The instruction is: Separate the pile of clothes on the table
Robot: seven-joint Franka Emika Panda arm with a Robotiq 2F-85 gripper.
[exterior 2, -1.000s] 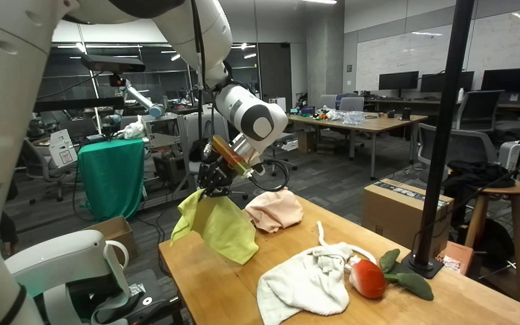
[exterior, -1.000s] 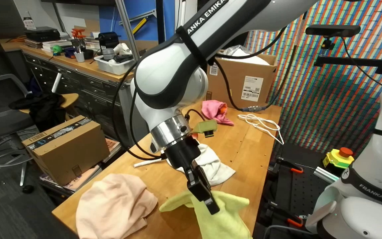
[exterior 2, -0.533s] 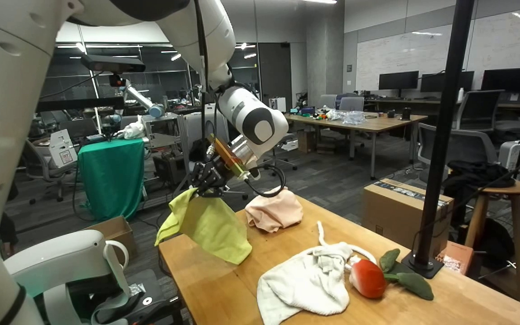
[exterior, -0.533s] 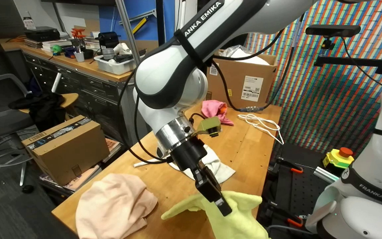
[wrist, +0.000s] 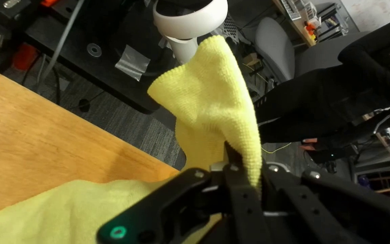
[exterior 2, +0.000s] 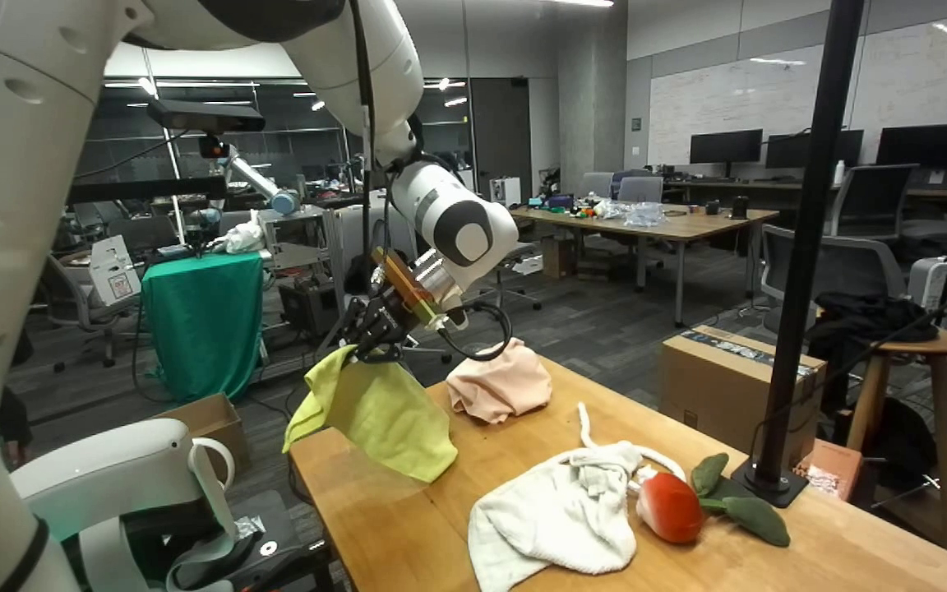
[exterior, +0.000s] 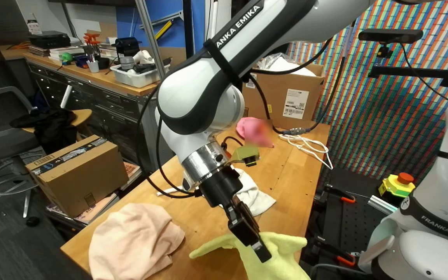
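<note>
The yellow-green cloth (exterior 2: 383, 415) hangs from my gripper (exterior 2: 357, 349) over the end of the wooden table (exterior 2: 408, 526). In the wrist view, a fold of this cloth (wrist: 212, 98) passes between my gripper's narrow-set jaws, which are shut on it; the fingertips are visible against the fabric. One corner sticks up past the table edge. The peach-beige cloth (exterior: 134, 243) lies bunched beside it on the table. Farther along is the white cloth (exterior 2: 556, 518), flat with folds, partly behind the arm in an exterior view. The pink cloth (exterior: 249, 132), blurred, sits near the far end.
A red plush with green leaves (exterior 2: 671, 508) lies beside the white cloth. A looped white cord (exterior: 305, 146) and a large cardboard box (exterior: 278, 93) occupy the far end. A black pole (exterior 2: 802, 247) stands at the table's side. A person in dark clothing shows in the wrist view.
My gripper carried the yellow-green cloth a little way toward the table's edge on the robot base's side, its height barely changing. The peach-beige, white and pink cloths stayed in place.
</note>
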